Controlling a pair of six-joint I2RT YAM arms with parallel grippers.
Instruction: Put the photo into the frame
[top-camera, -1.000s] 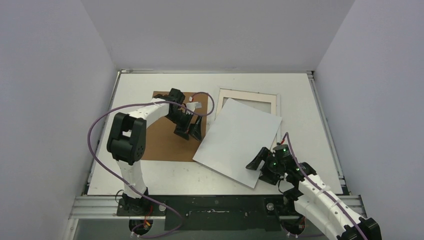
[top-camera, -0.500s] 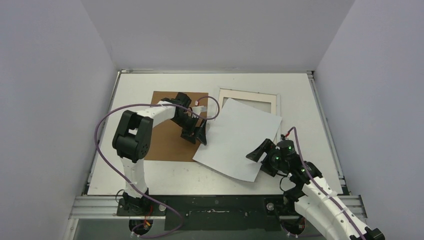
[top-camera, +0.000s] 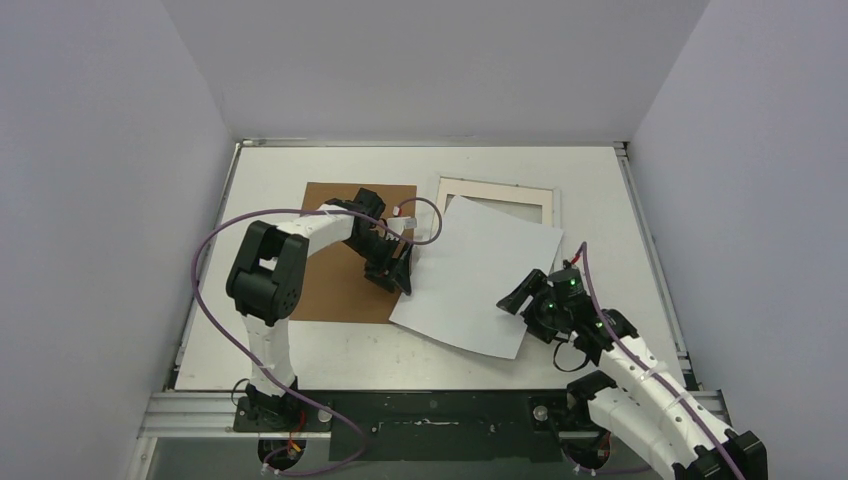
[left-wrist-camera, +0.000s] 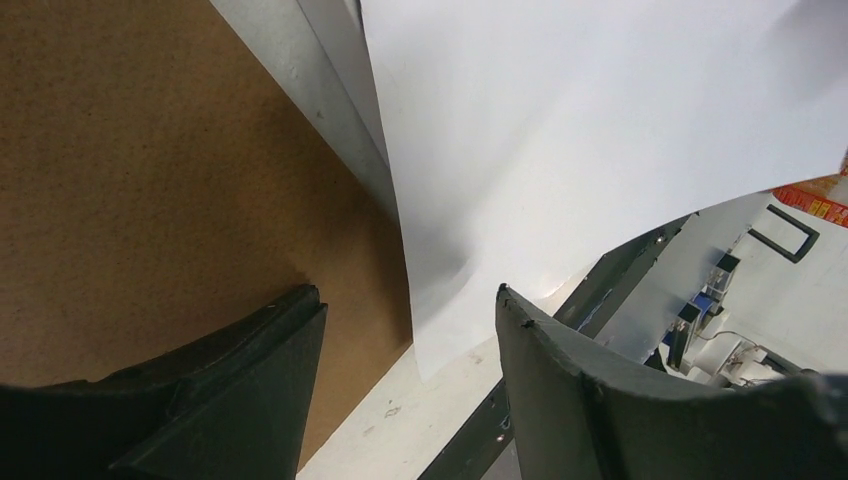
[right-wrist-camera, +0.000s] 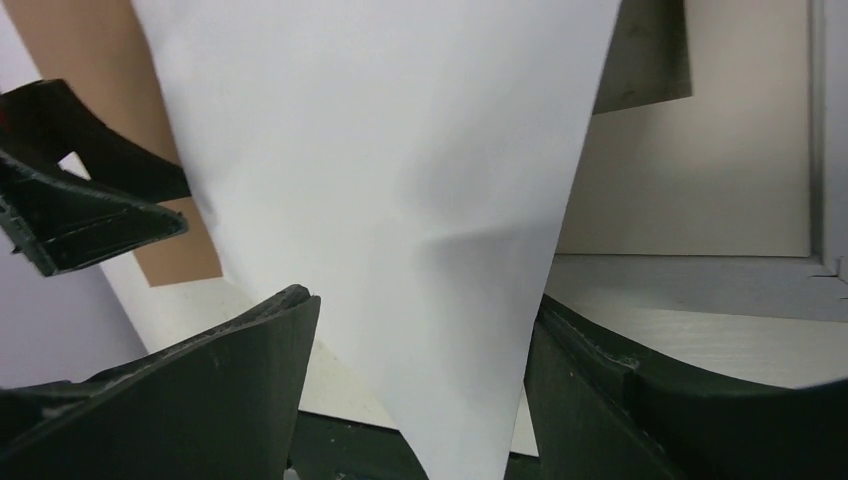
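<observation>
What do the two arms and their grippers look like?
The left arm and right arm have white links and black joints, each with a purple cable. The left gripper and right gripper have black, wedge-shaped fingers. Green lights glow on the right wrist.

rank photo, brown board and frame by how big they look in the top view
1-2. photo, white back up, and brown board: too alike to rank.
3. frame: smallest as seen, since the photo covers much of it.

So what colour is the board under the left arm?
Plain brown board, clearest in the top view.
</observation>
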